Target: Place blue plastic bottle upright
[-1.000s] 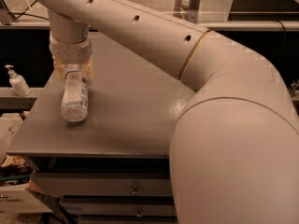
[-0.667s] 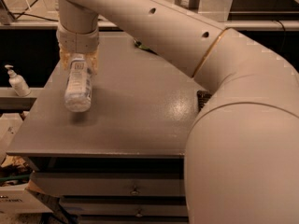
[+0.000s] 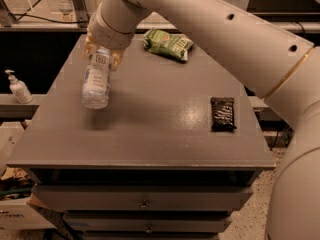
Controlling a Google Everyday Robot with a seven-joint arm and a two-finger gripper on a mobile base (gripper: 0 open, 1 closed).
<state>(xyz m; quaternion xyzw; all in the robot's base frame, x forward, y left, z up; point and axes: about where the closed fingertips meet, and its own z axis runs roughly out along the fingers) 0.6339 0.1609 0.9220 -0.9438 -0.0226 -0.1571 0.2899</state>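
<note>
The blue plastic bottle is a clear ribbed bottle with a pale label. It hangs tilted above the left side of the grey table, its base toward me and a shadow under it. My gripper is shut on the bottle's upper end, at the table's back left. The cap is hidden by the gripper. My arm reaches in from the lower right.
A green snack bag lies at the back middle of the table. A dark snack bar lies at the right. A small white pump dispenser stands on a ledge off the table's left. Drawers are below the front edge.
My gripper has lifted the bottle off the table and it now hangs tilted. My arm has swung up and away, uncovering the green bag and the dark bar.
</note>
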